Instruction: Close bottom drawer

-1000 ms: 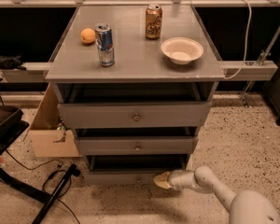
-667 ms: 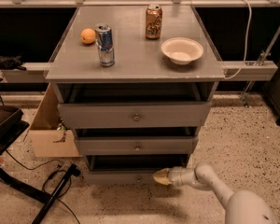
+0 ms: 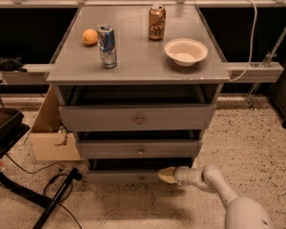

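Note:
The grey cabinet (image 3: 138, 66) has three drawers, all pulled out a little. The bottom drawer (image 3: 121, 177) is the lowest, a slim grey front panel with a small round knob (image 3: 141, 178), close to the floor. My gripper (image 3: 166, 175) is at the end of the white arm (image 3: 214, 185) that reaches in from the lower right. Its tan tip is at the right part of the bottom drawer's front, just right of the knob.
On the cabinet top stand an orange (image 3: 89, 36), a blue can (image 3: 107, 46), a brown can (image 3: 156, 22) and a white bowl (image 3: 186, 51). A cardboard box (image 3: 50, 137) stands left of the cabinet. Black cables and a stand (image 3: 57, 199) lie on the floor at lower left.
The gripper has stayed at the bottom drawer's front and risen slightly. The bottom drawer has been pushed in a little.

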`<move>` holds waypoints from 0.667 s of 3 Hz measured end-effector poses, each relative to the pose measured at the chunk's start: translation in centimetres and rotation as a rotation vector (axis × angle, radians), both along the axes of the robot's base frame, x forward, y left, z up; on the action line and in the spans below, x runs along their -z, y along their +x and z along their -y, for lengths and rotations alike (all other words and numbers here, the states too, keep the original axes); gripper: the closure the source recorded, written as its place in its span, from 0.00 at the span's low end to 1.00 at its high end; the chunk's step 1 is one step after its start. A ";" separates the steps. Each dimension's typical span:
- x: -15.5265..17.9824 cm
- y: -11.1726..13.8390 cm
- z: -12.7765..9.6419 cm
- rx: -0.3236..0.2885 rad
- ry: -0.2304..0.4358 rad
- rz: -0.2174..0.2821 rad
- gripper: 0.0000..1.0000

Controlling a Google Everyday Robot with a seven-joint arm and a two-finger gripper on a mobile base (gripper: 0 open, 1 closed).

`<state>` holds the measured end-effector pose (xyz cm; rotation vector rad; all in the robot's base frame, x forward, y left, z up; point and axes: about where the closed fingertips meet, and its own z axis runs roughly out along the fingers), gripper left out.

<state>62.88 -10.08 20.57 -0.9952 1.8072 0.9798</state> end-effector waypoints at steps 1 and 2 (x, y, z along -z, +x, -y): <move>-0.1 0.2 0.1 0.003 0.011 0.000 0.78; -0.1 0.2 0.1 0.003 0.011 0.000 0.55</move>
